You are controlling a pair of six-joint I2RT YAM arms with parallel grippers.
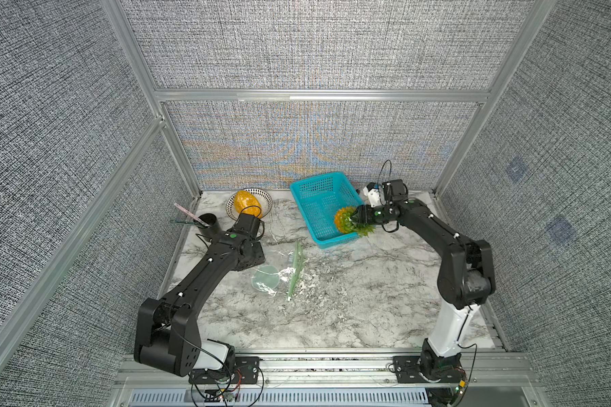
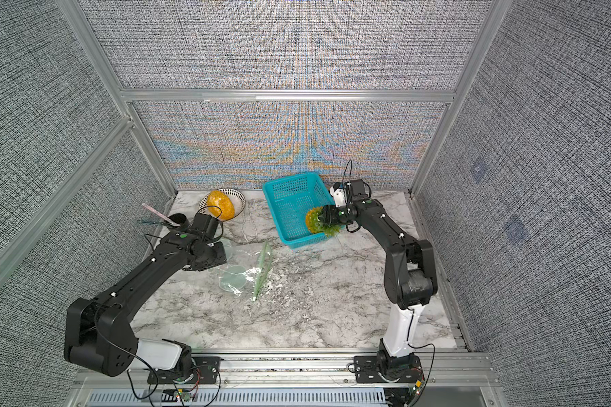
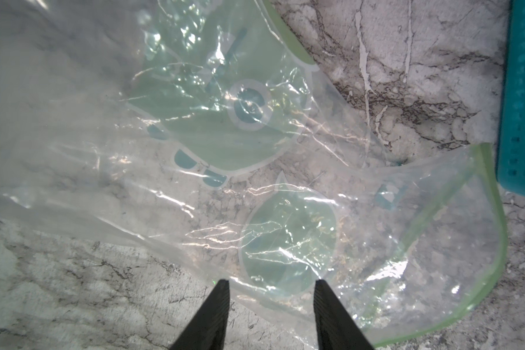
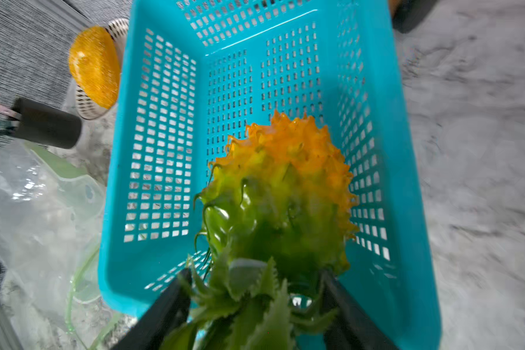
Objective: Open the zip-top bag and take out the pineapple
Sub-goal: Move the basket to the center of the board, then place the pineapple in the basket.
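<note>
Right wrist view: right gripper (image 4: 255,274) jaws straddled the pineapple (image 4: 282,194) crown, body just ahead inside the basket (image 4: 164,151); grip unclear. Leaves could've snagged on retreat, dragging it out. Left gripper (image 3: 270,283) gaped over the empty zip-top bag (image 3: 225,136).

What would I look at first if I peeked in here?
Probably the spiky orange-and-green pineapple, lying in the bright teal basket at the back of the table, with the right claw straddling its leafy top. Next comes the crinkly clear bag, lying flat and empty mid-table, just ahead of the open left claw.
</note>
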